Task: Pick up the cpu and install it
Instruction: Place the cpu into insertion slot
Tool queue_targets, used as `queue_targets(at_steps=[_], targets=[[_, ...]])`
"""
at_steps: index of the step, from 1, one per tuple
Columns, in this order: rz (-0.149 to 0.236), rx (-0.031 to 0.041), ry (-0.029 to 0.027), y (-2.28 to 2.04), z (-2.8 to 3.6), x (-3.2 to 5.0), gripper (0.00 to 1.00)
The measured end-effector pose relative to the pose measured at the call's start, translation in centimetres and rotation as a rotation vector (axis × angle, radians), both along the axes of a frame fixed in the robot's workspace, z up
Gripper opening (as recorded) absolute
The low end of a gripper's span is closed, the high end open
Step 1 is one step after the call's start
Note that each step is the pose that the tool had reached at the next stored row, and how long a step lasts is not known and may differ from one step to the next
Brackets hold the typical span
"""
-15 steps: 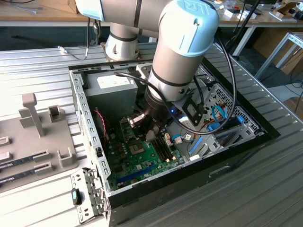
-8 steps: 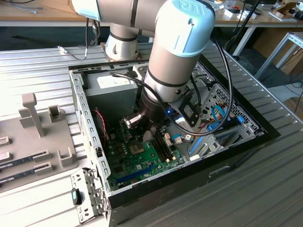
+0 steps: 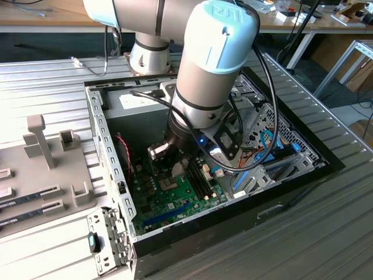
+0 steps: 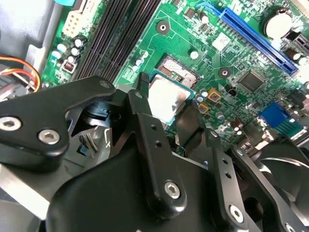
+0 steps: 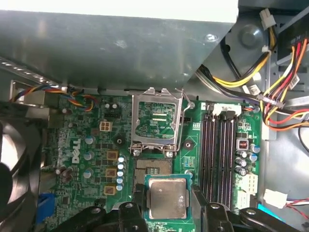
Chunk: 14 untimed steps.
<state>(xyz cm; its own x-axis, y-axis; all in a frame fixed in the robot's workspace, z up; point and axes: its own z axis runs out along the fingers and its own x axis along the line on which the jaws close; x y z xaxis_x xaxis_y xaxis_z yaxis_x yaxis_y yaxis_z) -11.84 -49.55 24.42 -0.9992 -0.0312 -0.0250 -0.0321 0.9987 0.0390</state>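
The cpu (image 5: 166,197), a small square chip with a silvery top and a green edge, sits between my gripper's (image 5: 167,202) two black fingers (image 5: 139,199), which are shut on its opposite sides. It hangs just short of the open socket (image 5: 153,167), whose metal load frame (image 5: 157,120) stands raised. In the second wrist view the cpu (image 4: 165,98) is again clamped in the gripper (image 4: 166,104), overlapping the near edge of the socket (image 4: 179,68). The exterior view has the gripper (image 3: 175,168) low inside the computer case, over the green motherboard (image 3: 175,201).
The black memory slots (image 5: 219,154) run beside the socket, with bundled cables (image 5: 270,96) past them. A grey power supply box (image 5: 120,48) overhangs the board and a black fan (image 5: 14,164) sits at its side. The case wall (image 3: 108,151) rings the board. A grey fixture (image 3: 46,169) lies at the exterior view's left.
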Motion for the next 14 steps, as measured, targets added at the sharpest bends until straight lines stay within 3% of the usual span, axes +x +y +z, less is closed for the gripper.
queue_targets(at_steps=[4,14], targets=[[-0.037,-0.0001,0.0,0.0,-0.63,-0.23,0.47],[-0.046,-0.0009,-0.0001,0.0,-2.47,-0.74,0.47]])
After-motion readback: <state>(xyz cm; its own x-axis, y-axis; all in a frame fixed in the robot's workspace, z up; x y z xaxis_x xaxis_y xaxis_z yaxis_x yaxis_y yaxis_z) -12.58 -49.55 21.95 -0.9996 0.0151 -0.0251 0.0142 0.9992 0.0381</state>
